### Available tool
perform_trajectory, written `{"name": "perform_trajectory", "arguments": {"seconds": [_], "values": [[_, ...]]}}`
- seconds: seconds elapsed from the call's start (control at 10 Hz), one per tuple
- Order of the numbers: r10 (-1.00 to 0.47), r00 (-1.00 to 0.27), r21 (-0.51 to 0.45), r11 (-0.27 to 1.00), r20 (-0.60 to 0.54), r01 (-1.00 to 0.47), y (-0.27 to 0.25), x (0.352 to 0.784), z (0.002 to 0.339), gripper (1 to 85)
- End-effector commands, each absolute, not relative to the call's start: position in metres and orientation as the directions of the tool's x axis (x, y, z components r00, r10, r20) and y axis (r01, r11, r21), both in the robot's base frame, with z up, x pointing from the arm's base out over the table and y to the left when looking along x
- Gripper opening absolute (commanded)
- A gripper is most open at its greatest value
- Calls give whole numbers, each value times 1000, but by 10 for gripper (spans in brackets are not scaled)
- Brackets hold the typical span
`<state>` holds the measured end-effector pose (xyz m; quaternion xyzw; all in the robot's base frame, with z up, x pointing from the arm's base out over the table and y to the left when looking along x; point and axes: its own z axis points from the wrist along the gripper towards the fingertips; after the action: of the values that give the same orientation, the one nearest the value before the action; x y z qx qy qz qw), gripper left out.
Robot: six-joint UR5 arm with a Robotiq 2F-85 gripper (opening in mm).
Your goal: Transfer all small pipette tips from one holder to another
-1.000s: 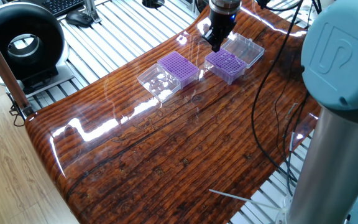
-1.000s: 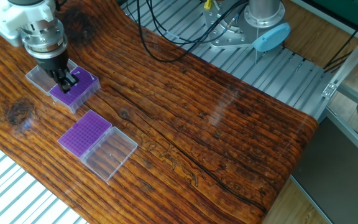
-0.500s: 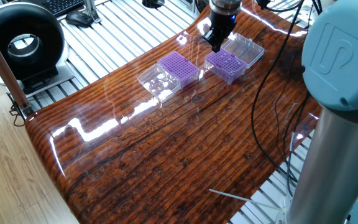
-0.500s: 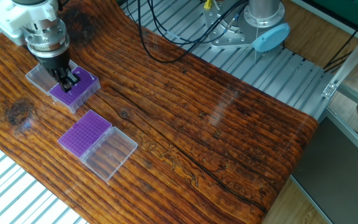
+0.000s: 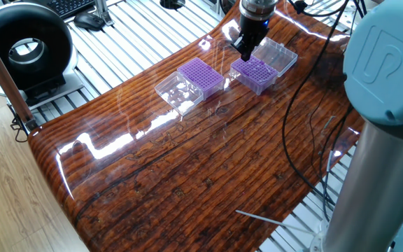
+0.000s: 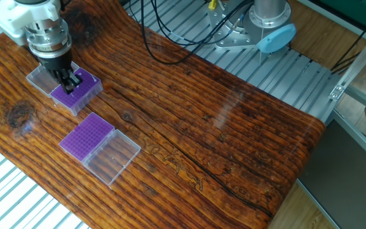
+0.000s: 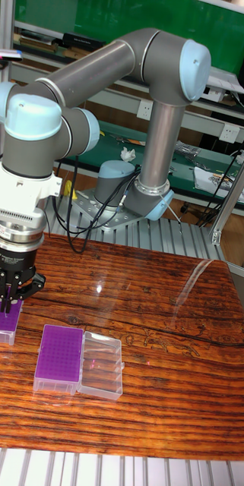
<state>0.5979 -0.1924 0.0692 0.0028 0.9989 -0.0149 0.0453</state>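
Two purple boxes stand on the wooden table (image 6: 234,140), each with a clear lid open beside it. No brand or label can be read anywhere, only a raised mark on the blue arm cap (image 5: 387,59), which I cannot read. In the other fixed view the far purple box (image 6: 80,91) is at the left, and the small pipette tips (image 6: 84,86) appear on it as a few scattered pale dots. The gripper (image 6: 70,84) hangs just over this box, fingertips close together; whether they hold a tip, I cannot tell. The near purple box (image 6: 88,135) is nearer the camera, its grid of holes looking plain purple.
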Motion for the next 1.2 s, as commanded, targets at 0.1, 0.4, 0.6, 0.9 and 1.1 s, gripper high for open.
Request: {"name": "perform_trajectory", "arguments": {"seconds": [0.1,0.4,0.6,0.9,1.1], "values": [[7,-995,-9,1000,-104,7,-190,600,71,10],[4,-994,-5,1000,-113,4,-190,602,72,10],[0,-993,-2,1000,-117,0,-190,603,71,10],[-1,-993,-7,1000,-117,0,-192,603,69,10],[-2,-993,-4,1000,-120,-2,-194,603,67,10]]}}
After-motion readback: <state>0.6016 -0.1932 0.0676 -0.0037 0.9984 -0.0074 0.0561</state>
